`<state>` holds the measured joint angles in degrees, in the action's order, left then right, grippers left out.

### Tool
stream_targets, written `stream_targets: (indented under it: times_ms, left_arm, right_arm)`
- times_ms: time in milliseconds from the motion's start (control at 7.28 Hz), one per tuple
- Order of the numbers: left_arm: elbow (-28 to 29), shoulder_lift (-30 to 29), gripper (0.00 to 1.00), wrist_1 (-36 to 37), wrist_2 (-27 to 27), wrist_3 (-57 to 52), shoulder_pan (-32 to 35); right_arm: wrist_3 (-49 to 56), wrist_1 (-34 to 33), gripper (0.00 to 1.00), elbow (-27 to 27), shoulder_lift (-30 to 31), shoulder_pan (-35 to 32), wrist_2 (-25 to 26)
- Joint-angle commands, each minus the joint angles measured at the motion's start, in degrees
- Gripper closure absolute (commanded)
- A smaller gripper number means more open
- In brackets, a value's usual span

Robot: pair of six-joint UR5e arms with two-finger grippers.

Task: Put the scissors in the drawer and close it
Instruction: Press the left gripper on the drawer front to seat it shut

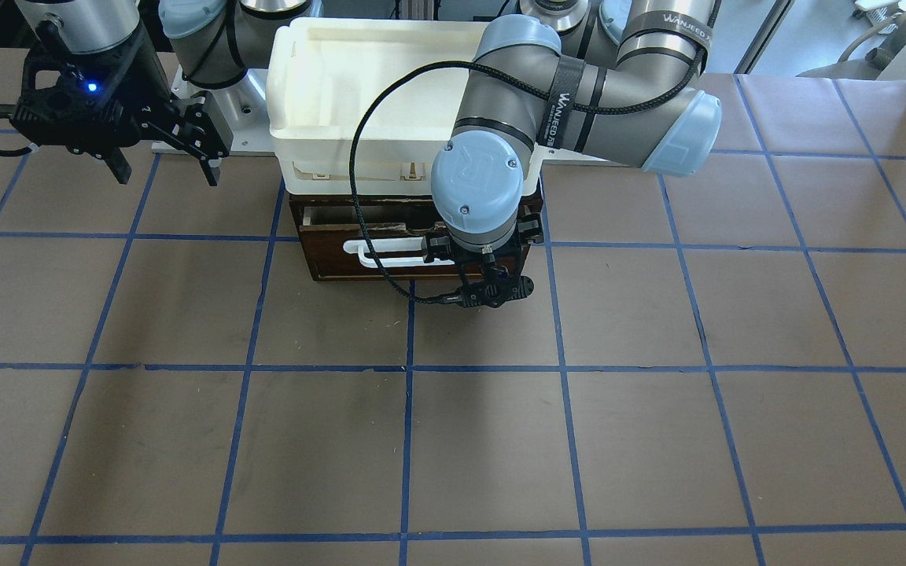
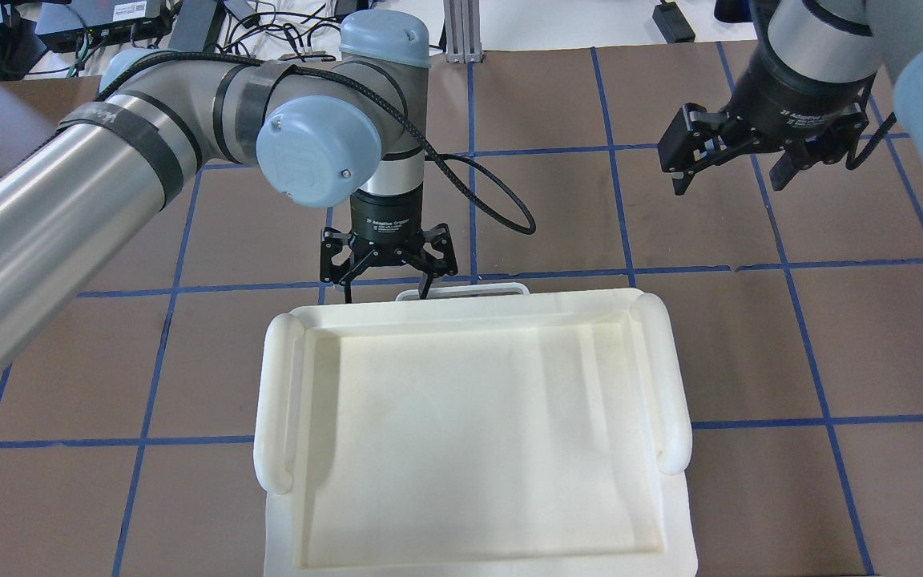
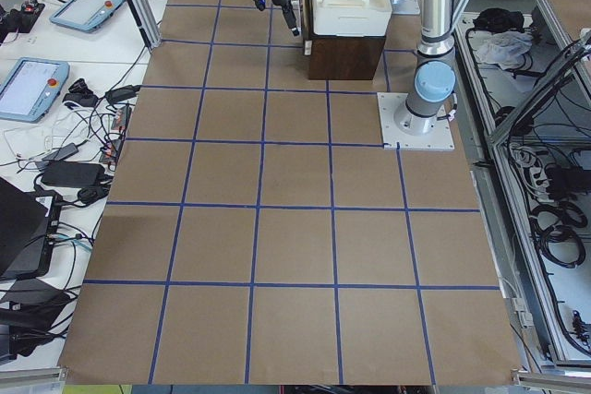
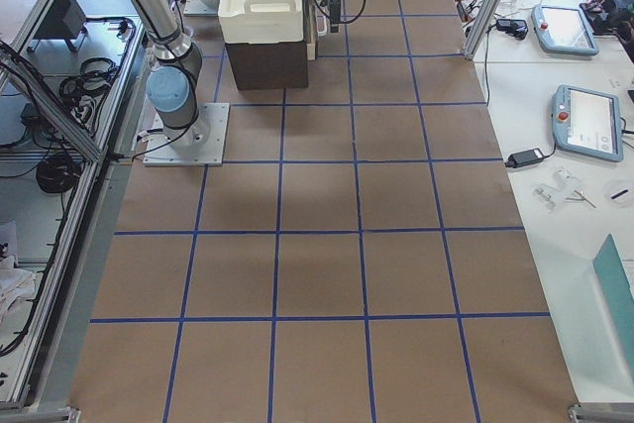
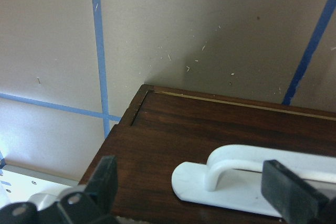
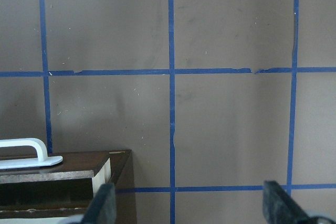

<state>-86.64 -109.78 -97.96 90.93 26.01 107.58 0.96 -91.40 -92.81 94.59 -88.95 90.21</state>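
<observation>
The drawer (image 1: 343, 263) has a dark brown front and a white bar handle (image 1: 386, 250). It sits in a dark wooden cabinet and stands out a little from it. My left gripper (image 2: 385, 292) hangs in front of the drawer front, open, its fingers either side of one end of the handle (image 5: 247, 161), not touching it. My right gripper (image 2: 730, 184) is open and empty, raised over the table off to the side of the cabinet. In the right wrist view the drawer's corner (image 6: 102, 169) shows at lower left. The scissors show in no view.
A large white plastic tray (image 2: 277, 401) lies on top of the cabinet and hides the drawer from overhead. The table (image 1: 453, 440) is brown with blue grid lines. The left arm's black cable (image 1: 359, 157) loops over the tray and drawer front.
</observation>
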Motion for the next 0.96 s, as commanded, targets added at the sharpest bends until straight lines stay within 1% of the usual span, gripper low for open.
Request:
stream_targets:
  times_ms: [0,824]
  left_arm:
    - [0.0,0.9,0.00,-2.4,-1.1,0.0,-0.1]
    - [-0.6,1.6,0.00,-3.1,-1.4,0.2,-0.1]
  right_arm:
    - [0.0,0.0,0.00,0.0,0.0,0.0,0.1]
    - [0.0,0.0,0.00,-0.1,0.0,0.0,0.1]
